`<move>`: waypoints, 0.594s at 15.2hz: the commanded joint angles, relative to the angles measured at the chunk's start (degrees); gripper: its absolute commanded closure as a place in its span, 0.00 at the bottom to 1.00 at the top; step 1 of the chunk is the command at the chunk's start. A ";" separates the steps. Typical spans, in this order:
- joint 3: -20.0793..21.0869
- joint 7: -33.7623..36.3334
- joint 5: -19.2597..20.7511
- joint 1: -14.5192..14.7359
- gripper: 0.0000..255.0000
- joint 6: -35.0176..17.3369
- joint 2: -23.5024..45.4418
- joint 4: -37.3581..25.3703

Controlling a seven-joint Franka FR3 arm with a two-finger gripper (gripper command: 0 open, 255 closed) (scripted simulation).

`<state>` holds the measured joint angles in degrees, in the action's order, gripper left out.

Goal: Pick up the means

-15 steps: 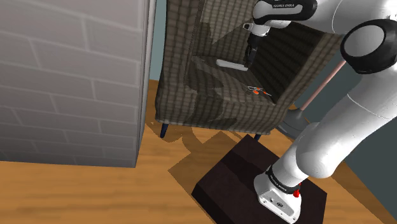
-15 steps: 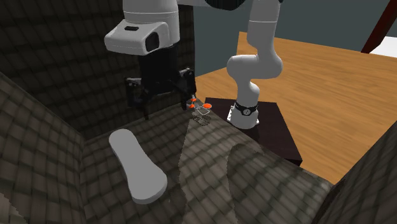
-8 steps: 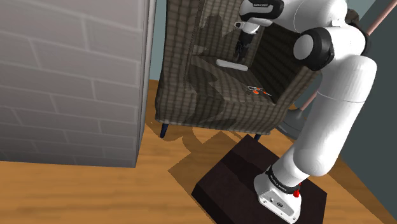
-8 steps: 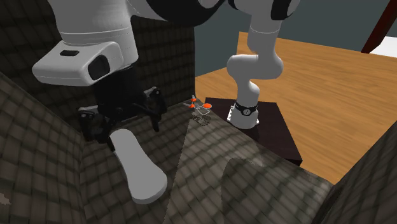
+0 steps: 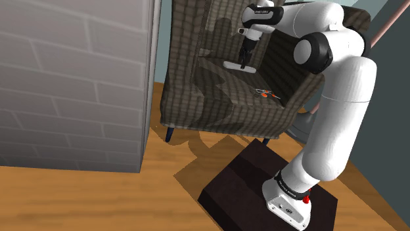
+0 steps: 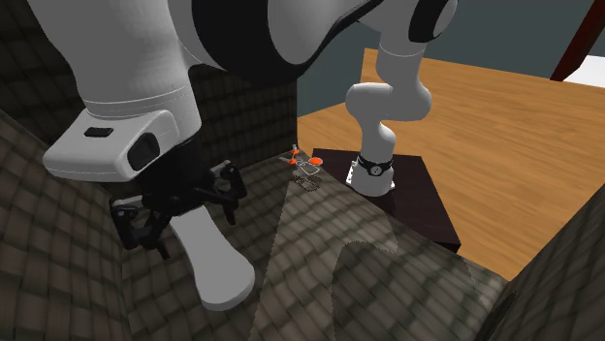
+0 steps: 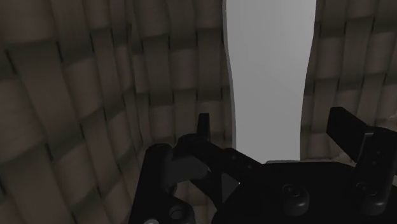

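A pale grey, long flat object [image 6: 218,262] lies on the seat of a checked brown armchair [image 5: 217,98]. In the shoulder view the pale object [image 5: 235,65] sits at the back of the seat, under my gripper [image 5: 246,60]. My gripper [image 6: 173,211] hangs low over the object's far end, pointing down. In the wrist view the object [image 7: 270,76] runs between my fingers [image 7: 203,126], and narrow gaps show on both sides. The gripper [image 7: 273,130] is open and holds nothing.
A small wire-like item with orange parts [image 6: 305,162] lies near the seat's front edge [image 5: 265,94]. A grey brick wall [image 5: 72,79] stands at the shoulder view's left. The dark stand [image 5: 243,190] rests on a wooden floor [image 6: 504,126]. The chair's back and arms close in the seat.
My gripper has moved away from the orange item toward the chair's back and come down over the end of the pale object. The object has not moved.
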<state>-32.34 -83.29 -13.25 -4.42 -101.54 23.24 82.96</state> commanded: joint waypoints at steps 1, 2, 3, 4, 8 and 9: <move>0.07 -0.02 -0.01 0.27 0.00 -1.45 -0.09 1.52; 0.07 -0.02 -0.01 0.28 0.00 -1.45 -0.09 1.53; 0.08 0.01 0.00 0.32 1.00 -1.50 -0.12 1.60; 0.07 -0.01 -0.01 0.30 1.00 -1.48 -0.10 1.57; 0.08 0.00 -0.01 0.31 1.00 -1.52 -0.09 1.60; 0.08 0.00 -0.01 0.31 1.00 -1.54 -0.10 1.61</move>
<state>-32.26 -83.31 -13.26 -4.11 -103.08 23.12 84.50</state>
